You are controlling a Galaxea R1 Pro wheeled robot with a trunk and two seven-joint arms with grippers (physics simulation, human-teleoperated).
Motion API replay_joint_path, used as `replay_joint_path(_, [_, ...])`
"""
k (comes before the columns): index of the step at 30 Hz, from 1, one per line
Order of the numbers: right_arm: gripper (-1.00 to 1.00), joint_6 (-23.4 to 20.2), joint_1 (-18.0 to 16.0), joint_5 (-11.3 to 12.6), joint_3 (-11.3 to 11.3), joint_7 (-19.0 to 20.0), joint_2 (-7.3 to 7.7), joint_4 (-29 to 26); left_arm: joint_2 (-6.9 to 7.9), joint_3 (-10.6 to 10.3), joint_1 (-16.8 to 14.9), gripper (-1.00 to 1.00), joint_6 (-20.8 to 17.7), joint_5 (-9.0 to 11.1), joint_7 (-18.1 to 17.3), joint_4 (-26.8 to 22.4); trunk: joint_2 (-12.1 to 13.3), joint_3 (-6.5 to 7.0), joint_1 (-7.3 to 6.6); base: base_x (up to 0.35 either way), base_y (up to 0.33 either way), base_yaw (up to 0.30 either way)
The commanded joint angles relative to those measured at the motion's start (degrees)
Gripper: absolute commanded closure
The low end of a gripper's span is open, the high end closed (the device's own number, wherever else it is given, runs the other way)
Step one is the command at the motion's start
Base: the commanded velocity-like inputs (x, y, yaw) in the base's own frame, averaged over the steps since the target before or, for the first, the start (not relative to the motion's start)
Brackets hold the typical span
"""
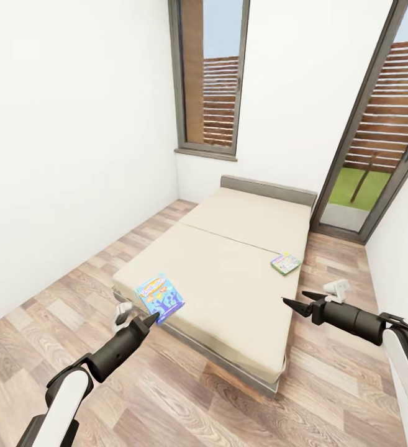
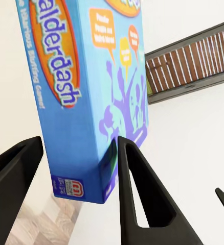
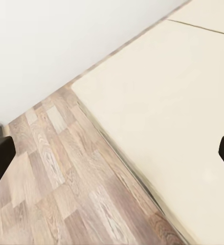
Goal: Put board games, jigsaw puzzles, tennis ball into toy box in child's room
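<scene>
Left tool point(image 1: 151, 320) at near left corner of bed point(image 1: 241, 261), jaws closed on blue board game point(image 1: 160, 297), holding it; in left wrist view the box point(image 2: 91, 92) sits between the fingers point(image 2: 137, 194), one edge inside the gap. Box long axis roughly across the tool's reach. Right tool point(image 1: 300, 302) open, empty, off bed's near right edge. Second board game point(image 1: 285, 263) at right edge, farther in, nearer right tool.
</scene>
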State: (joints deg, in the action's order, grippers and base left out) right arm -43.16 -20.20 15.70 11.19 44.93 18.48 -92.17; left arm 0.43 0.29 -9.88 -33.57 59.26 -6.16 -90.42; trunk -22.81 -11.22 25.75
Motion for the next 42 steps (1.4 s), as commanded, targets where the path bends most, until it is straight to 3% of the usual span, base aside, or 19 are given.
replay_joint_path(1, [-1.0,-0.34,-0.04,0.19,0.06,0.11,0.01,-0.02,0.0,0.03,-0.06,1.0,-0.27,0.15,-0.02,-0.01,-0.11,-0.11,0.03,0.0,0.0,0.169])
replay_joint_path(42, [-1.0,-2.01,-0.27,0.16,-0.28,-0.27,-0.02,-0.03,0.1,-0.19,-0.05,1.0,-0.35,0.22,-0.2,-0.02,-0.11,-0.11,0.03,0.0,0.0,0.277])
